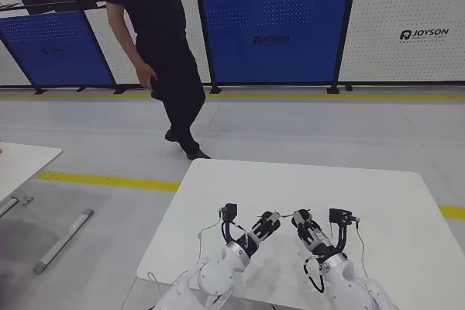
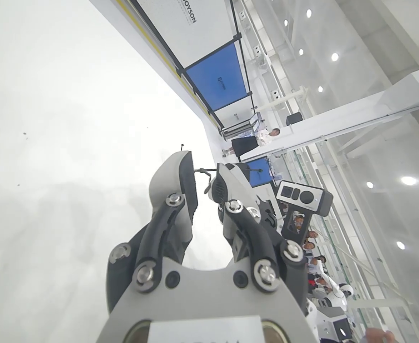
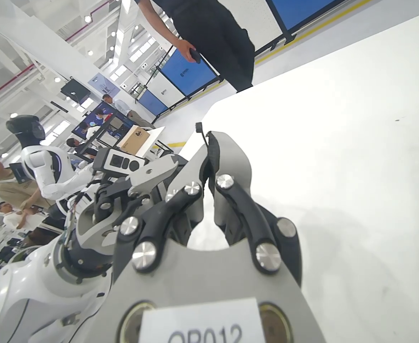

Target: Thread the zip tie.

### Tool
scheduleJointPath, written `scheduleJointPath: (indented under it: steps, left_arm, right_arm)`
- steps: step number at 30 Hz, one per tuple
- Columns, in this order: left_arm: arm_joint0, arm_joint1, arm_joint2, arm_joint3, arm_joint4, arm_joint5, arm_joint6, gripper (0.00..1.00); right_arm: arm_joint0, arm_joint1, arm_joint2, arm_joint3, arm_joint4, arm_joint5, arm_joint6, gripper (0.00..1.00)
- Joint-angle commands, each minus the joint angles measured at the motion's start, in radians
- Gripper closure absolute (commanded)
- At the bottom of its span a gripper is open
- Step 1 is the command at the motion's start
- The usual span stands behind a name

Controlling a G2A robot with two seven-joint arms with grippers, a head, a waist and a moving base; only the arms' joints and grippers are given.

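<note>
Well above the near middle of the white table, my two grippers meet tip to tip. My right gripper is shut on the black zip tie, whose small square head sticks out past the fingertips. A thin black stretch of the zip tie shows in the gap of my left gripper, which is open, its pads apart. From above, the left gripper and the right gripper sit a finger's length apart, with the zip tie a faint line between them.
Bare tabletop stretches away on the far side and to the right. A person in black stands on the floor beyond the table's far left corner. Another white table stands off to the left.
</note>
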Motion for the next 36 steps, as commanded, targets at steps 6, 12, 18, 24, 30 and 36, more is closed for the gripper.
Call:
scheduleJointPath:
  steps: [6, 12, 18, 24, 30, 36]
  left_arm:
    - [-0.003, 0.000, 0.000, 0.003, 0.000, -0.001, -0.006, 1.00]
    - [-0.002, -0.001, 0.000, 0.004, -0.005, -0.013, -0.017, 1.00]
    - [0.002, 0.000, -0.002, 0.002, -0.010, -0.025, -0.026, 1.00]
    - [0.003, 0.000, -0.003, 0.002, -0.011, -0.025, -0.022, 1.00]
    - [0.004, -0.004, -0.009, 0.002, -0.046, -0.008, 0.014, 1.00]
    - [0.005, -0.009, -0.019, -0.005, -0.091, 0.003, 0.049, 1.00]
  right_arm:
    - [0.000, 0.000, -0.001, 0.004, -0.005, -0.004, -0.001, 1.00]
    - [0.003, -0.001, -0.005, 0.007, -0.008, -0.009, 0.008, 1.00]
    - [0.009, -0.002, -0.008, 0.014, 0.006, -0.020, 0.020, 1.00]
    - [0.009, -0.003, -0.008, 0.017, 0.013, -0.020, 0.019, 0.00]
    - [0.000, -0.002, -0.005, 0.013, 0.007, -0.029, 0.004, 0.00]
    - [-0.018, 0.003, 0.013, 0.012, -0.014, -0.027, -0.001, 0.00]
